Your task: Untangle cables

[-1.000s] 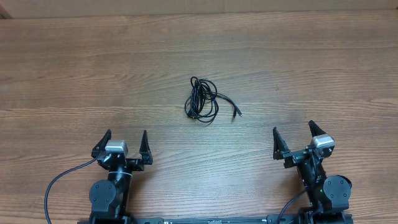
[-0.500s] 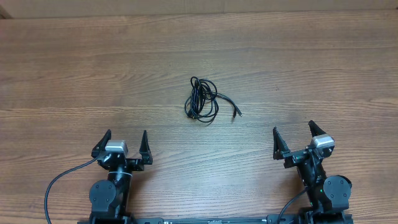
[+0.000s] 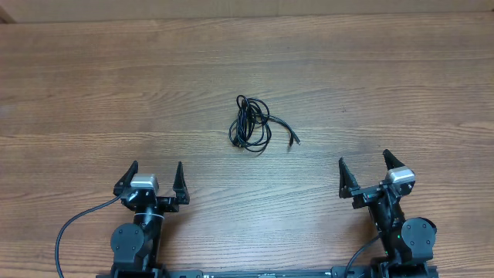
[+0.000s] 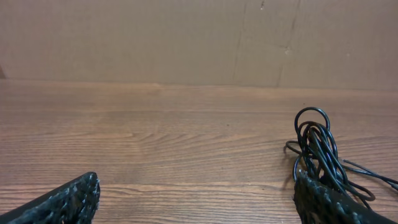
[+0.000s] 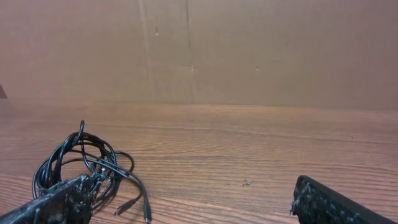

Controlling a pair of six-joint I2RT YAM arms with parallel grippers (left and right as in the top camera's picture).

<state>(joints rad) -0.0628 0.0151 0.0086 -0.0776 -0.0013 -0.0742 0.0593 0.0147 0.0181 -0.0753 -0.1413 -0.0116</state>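
Overhead: the tabletop was brown wood-grain laminate, its streaks running left to right. A single bundle of the cables lay near the middle, well apart from both arms. It was thin, glossy black cord wound into overlapping oval loops. Two loose strands trailed off to the right and ended in small plugs. How many separate cords made up the bundle could not be told. Two tools sat at the near edge. The left tool was released, its two pointed black fingers spread in a V with nothing between them. The right tool was likewise spread wide and empty.

Left wrist: two dark fingers with a knobbly, dimpled surface showed at the lower corners, far apart, over bare wood. The cable bundle rose just behind the right-hand finger as a narrow upright knot of loops, with thin strands running off to the right. A flat brown cardboard wall with faint creases stood behind the tabletop.

Right wrist: two textured black fingers were set wide, holding nothing. The bundle lay at lower left behind the left-hand finger, its round loops fanned out and two strands curving down to plug ends.
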